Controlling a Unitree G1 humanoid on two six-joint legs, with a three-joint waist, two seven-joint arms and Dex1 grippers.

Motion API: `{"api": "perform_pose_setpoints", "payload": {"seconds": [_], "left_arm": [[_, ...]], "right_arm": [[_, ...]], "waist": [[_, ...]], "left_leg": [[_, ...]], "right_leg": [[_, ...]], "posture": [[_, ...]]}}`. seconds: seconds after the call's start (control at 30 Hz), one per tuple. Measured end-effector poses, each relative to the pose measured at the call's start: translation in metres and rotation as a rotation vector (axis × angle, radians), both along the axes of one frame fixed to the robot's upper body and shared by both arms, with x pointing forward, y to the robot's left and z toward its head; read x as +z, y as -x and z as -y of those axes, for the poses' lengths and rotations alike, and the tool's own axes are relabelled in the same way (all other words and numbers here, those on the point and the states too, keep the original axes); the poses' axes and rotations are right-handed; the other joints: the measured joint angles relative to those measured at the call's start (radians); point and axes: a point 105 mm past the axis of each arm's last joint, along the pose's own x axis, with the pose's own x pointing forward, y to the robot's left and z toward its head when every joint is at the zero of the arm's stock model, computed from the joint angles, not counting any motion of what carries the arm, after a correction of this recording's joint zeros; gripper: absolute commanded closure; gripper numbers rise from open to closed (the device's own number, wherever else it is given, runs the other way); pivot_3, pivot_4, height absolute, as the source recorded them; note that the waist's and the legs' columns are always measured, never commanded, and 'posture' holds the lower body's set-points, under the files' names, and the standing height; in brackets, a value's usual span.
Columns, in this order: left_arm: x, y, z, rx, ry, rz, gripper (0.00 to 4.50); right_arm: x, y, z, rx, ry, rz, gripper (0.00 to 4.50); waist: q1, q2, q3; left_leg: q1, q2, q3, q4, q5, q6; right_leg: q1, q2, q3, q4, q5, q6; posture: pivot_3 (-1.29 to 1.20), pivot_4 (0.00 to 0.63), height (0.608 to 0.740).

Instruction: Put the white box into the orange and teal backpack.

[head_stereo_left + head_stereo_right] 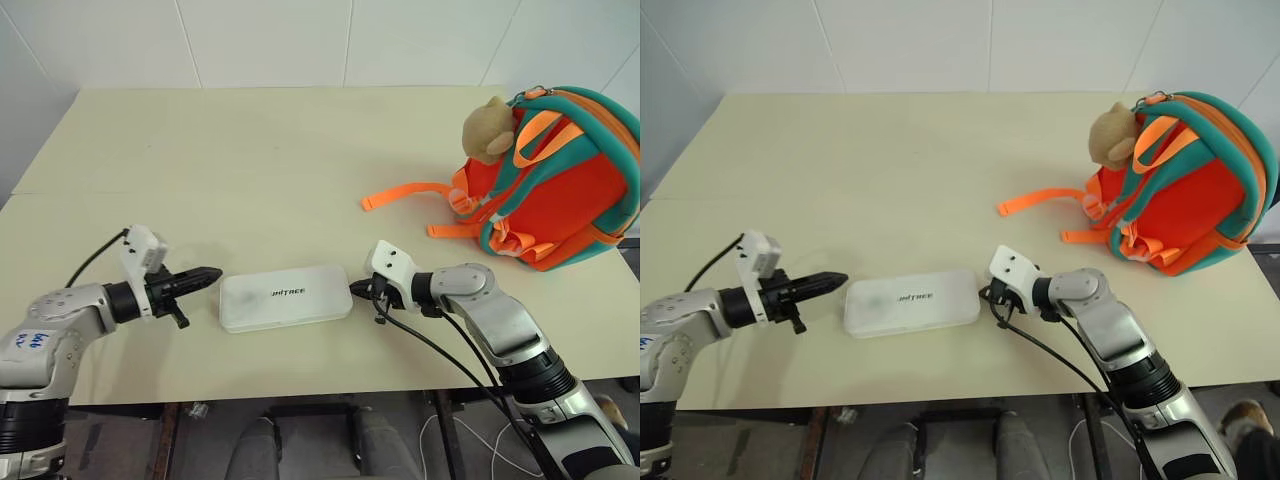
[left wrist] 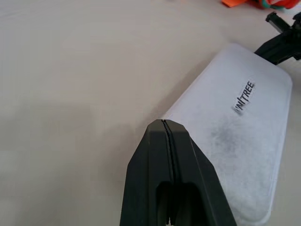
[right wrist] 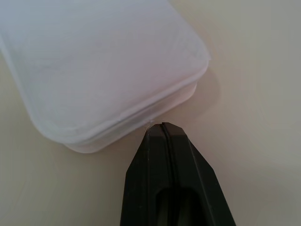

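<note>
A white box (image 1: 285, 297) with dark lettering, an orange backpack (image 1: 560, 185) trimmed in teal with orange straps and a tan plush toy (image 1: 487, 128), black gripper fingers (image 2: 171, 183), and a cream table (image 1: 250, 170) are recorded.

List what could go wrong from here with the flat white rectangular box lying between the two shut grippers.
With only the shut left gripper and right gripper tips at the ends of the flat white rectangular box, a squeeze lift could let it slip or pivot out. The small orange and teal backpack stands far off, apparently closed, so insertion may fail.
</note>
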Motion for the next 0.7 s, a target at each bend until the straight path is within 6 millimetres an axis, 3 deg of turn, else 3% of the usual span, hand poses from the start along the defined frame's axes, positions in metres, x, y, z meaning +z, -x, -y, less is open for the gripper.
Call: {"api": "perform_pose_setpoints", "payload": {"seconds": [0.13,0.43,0.57,0.7], "left_arm": [[-0.006,0.006,0.016,-0.057,0.005,-0.034,4.49],[-0.010,0.004,0.019,-0.063,-0.040,-0.043,4.49],[-0.009,0.002,0.018,-0.053,-0.043,-0.027,4.49],[-0.004,-0.008,-0.001,0.054,-0.036,0.020,4.49]], "right_arm": [[0.000,0.000,0.002,-0.007,0.005,0.000,4.50],[-0.003,0.002,0.003,-0.019,0.007,-0.011,4.50],[-0.003,0.002,0.003,-0.019,0.007,-0.011,4.50],[-0.003,0.002,0.003,-0.016,0.007,-0.012,4.50]], "waist": [[0.001,0.000,0.000],[0.000,-0.001,-0.002],[0.001,-0.001,-0.002],[-0.002,-0.001,-0.002]], "left_leg": [[0.001,0.000,0.000,0.000,0.000,0.000],[0.005,0.000,0.000,0.001,0.000,0.000],[0.005,0.000,0.000,0.001,0.000,0.000],[0.005,0.000,0.000,0.000,0.000,0.000]], "right_leg": [[0.000,0.000,0.000,0.001,0.000,0.000],[0.004,0.000,0.001,0.000,0.000,0.000],[0.005,0.000,0.001,0.000,0.000,0.000],[0.004,0.000,0.001,0.000,0.000,0.000]], "posture": [[0.00,0.150,0.740],[0.00,0.150,0.740],[0.00,0.150,0.740],[0.00,0.150,0.740]]}}
